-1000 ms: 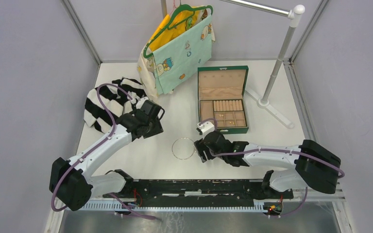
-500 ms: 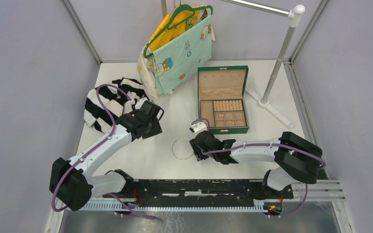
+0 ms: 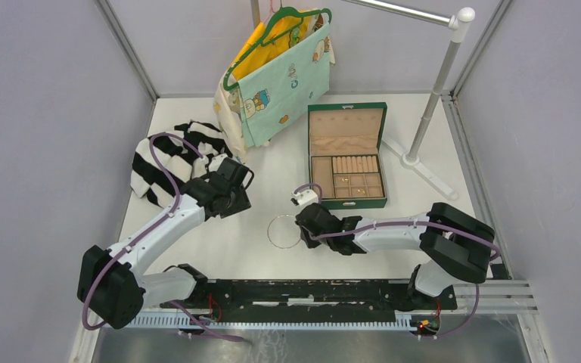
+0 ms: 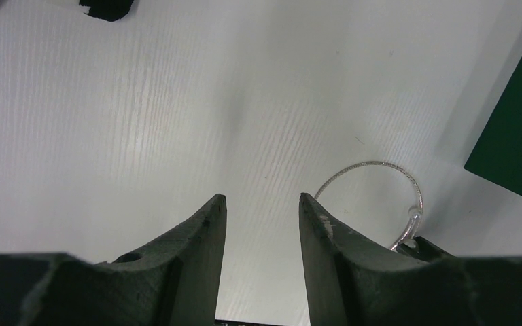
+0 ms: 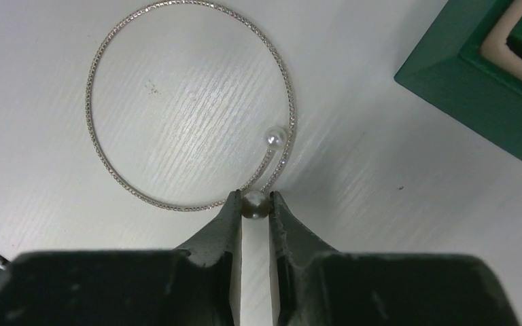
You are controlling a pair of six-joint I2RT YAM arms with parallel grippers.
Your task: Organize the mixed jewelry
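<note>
A thin silver bangle (image 3: 269, 231) with a pearl at each end lies flat on the white table between the arms. In the right wrist view my right gripper (image 5: 254, 199) is shut on one pearl (image 5: 255, 204) of the bangle (image 5: 88, 109), a fingertip touching each side, while the other pearl (image 5: 274, 138) sits free just beyond. From above, the right gripper (image 3: 302, 227) is at the hoop's right edge. My left gripper (image 4: 262, 200) is open and holds nothing, and the bangle (image 4: 370, 164) lies to its right. The left gripper (image 3: 239, 200) hangs left of the hoop. Tiny gold pieces (image 3: 346, 180) sit in the open green box (image 3: 348, 110).
The green box (image 5: 462, 75) stands just behind and to the right of the bangle. A black-and-white striped cloth (image 3: 168, 155) lies at the back left. A hanger with a pale green garment (image 3: 284, 76) hangs at the back. A white rack stand (image 3: 433, 98) rises at the right.
My right arm reached left to the bangle's edge, and its fingers closed from wide apart onto a pearl. The left arm has barely moved.
</note>
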